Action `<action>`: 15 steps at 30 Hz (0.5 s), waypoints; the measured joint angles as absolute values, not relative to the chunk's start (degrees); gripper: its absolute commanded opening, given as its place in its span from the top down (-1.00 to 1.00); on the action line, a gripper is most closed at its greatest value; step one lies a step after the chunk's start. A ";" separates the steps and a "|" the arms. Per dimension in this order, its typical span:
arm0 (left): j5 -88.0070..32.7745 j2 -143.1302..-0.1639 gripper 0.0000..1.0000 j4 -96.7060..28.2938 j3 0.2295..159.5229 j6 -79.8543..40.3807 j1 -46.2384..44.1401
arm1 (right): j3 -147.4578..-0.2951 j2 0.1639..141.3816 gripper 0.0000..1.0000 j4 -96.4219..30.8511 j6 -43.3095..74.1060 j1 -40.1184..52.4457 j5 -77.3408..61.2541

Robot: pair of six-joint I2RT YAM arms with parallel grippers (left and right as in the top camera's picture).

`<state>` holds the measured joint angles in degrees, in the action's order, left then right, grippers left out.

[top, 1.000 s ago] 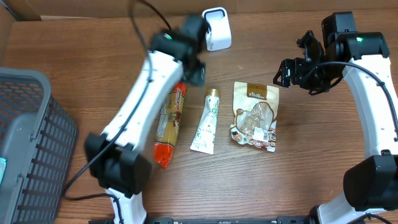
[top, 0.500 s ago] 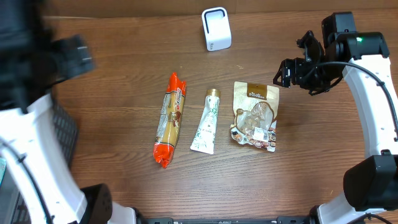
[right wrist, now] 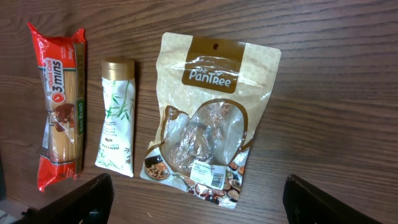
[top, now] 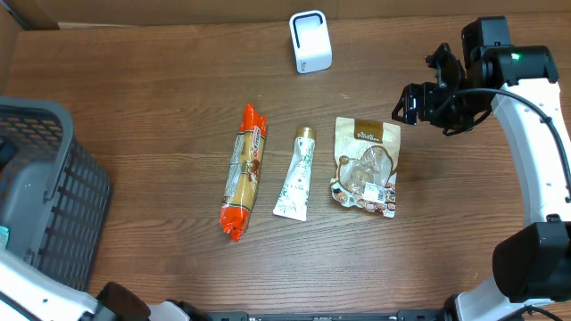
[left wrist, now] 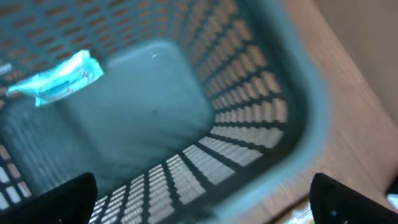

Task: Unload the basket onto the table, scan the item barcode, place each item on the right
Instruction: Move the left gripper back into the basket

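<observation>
- Goods for scanning lie in a row mid-table, none of them touching: pasta packet (top: 244,172) on the left, tube (top: 295,174) in the middle, snack pouch (top: 366,167) on the right.
- Pasta packet has red ends and runs near to far, tilted a touch, with its far end leaning right.
- Tube lies flat with its gold cap at the far end.
- Snack pouch lies face up, with a small white label (right wrist: 210,171) by its near edge. The print on it is too small to read.
- White scanner (top: 310,41) stands at the far side of the wooden table (top: 161,80), well apart from the row.
- Right gripper (right wrist: 198,190) hangs above the table just right of the pouch's far end, jaws spread wide with nothing between them. Its wrist camera looks down on all three goods.
- Over on the left, the left gripper (left wrist: 202,186) hangs above the grey basket (top: 53,205), jaws as wide as they go, and empty.
- Down on the basket floor lies a teal packet (left wrist: 56,78), close to one wall.
- None of the three goods in the row is touched by either gripper.
</observation>
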<state>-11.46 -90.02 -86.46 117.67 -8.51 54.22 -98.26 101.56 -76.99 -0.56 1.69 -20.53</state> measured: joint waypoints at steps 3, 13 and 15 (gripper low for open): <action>-13.96 -90.02 -1.00 -82.19 110.10 -9.87 57.91 | -98.24 101.56 -0.75 -76.79 -0.60 1.72 -20.56; -9.74 -90.11 -0.99 -61.71 87.20 -15.14 63.48 | -98.24 101.56 -0.75 -76.55 -0.60 1.69 -20.56; -7.64 -90.00 -0.99 -56.49 84.64 -13.15 63.48 | -98.24 101.56 -0.75 -76.51 -0.60 1.69 -20.56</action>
<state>-7.64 -90.00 -56.49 84.64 -13.15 63.48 -98.24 101.56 -76.51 -0.60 1.69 -20.56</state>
